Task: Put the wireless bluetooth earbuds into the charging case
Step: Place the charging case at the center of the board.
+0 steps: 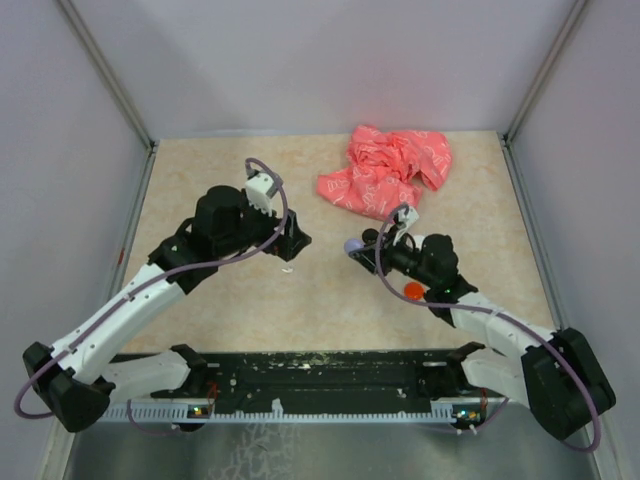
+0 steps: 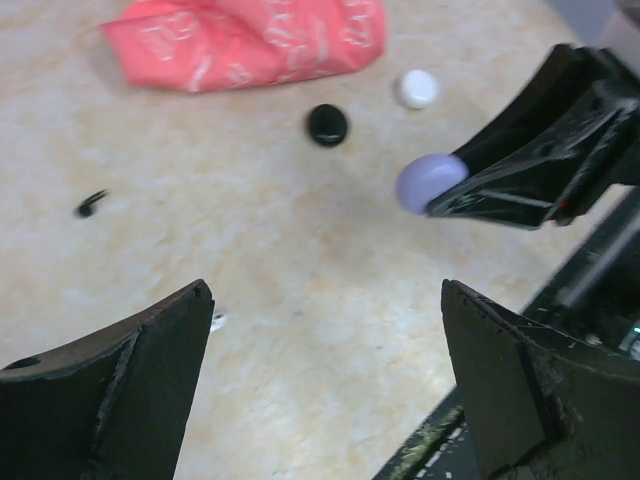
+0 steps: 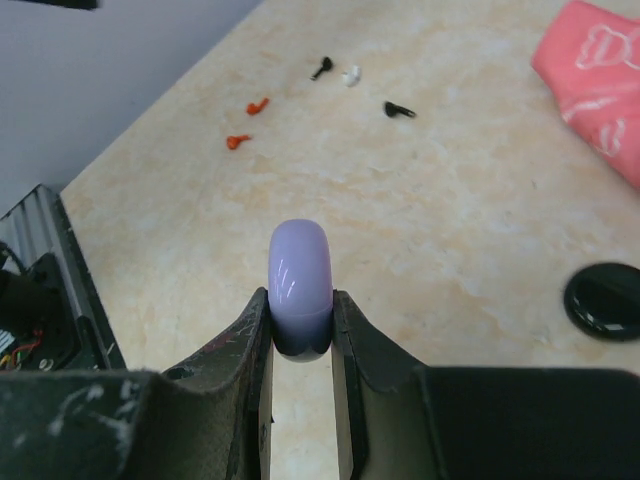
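"Where did the left tool (image 2: 327, 300) stand?"

"Over the middle of the tabletop (image 1: 200, 180), with its jaws spread wide and nothing between them. A white earbud (image 2: 217, 321) lay loose just beside one of its fingers (image 2: 130, 390), and a black earbud (image 2: 90, 204) lay farther off."

"Were those the only ones?"

"No. The right wrist view showed two orange earbuds (image 3: 258, 104) in the same loose scatter. All of it lay flat on the tabletop, well apart from the right tool (image 3: 300, 305)."

"And that tool?"

"It was clamped on a pale purple charging case (image 3: 300, 260), which stood on edge between its two fingers (image 3: 240, 350). The case was lifted off the tabletop."

"What lay farther right?"

"A black disc (image 2: 327, 124) and a white disc (image 2: 417, 88) lay near that tool. A crumpled red cloth (image 1: 385, 168) was behind them, and an orange disc (image 1: 412, 291) sat beside the right arm."
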{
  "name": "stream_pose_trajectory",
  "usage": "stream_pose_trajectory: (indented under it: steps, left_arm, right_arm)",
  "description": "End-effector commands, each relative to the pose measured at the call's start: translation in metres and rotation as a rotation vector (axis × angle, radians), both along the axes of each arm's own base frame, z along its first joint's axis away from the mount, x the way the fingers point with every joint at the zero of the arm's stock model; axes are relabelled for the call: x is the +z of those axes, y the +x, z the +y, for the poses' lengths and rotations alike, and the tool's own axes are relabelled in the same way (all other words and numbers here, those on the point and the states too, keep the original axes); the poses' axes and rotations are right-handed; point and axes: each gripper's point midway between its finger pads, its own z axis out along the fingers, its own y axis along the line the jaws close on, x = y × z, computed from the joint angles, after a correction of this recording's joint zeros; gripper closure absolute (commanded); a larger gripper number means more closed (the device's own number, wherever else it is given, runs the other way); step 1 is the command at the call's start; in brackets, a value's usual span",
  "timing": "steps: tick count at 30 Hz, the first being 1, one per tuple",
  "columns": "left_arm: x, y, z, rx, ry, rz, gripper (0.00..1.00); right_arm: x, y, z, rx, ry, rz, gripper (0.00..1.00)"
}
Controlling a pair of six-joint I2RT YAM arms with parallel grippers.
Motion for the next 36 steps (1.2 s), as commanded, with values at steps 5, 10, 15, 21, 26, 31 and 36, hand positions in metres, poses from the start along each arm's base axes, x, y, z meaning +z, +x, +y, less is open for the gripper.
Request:
stream_pose_trajectory:
  steps: [5, 10, 15, 21, 26, 31, 36]
  left_arm:
    - [-0.007, 0.024, 0.097, 0.376, 0.282, -0.130, 0.00]
    - [-0.018, 0.028, 0.125, 0.474, 0.323, -0.176, 0.00]
    - [-0.027, 0.029, 0.136, 0.499, 0.307, -0.178, 0.00]
    - [-0.030, 0.028, 0.138, 0.486, 0.255, -0.165, 0.00]
    - [-0.025, 0.027, 0.146, 0.518, 0.241, -0.185, 0.00]
    - [-0.026, 0.027, 0.146, 0.517, 0.234, -0.184, 0.00]
    - [-0.026, 0.027, 0.147, 0.516, 0.231, -0.183, 0.00]
  right_arm:
    - [-0.024, 0.040, -0.063, -0.255, -0.052, 0.278, 1.00]
    - [-0.040, 0.064, -0.116, -0.447, -0.007, 0.381, 1.00]
    - [-0.053, 0.088, -0.172, -0.677, 0.069, 0.456, 1.00]
    - [-0.070, 0.118, -0.232, -0.883, 0.123, 0.495, 1.00]
    - [-0.086, 0.142, -0.253, -0.931, 0.125, 0.533, 1.00]
    - [-0.101, 0.161, -0.262, -0.921, 0.127, 0.583, 0.97]
    - [-0.120, 0.168, -0.267, -0.912, 0.121, 0.638, 0.91]
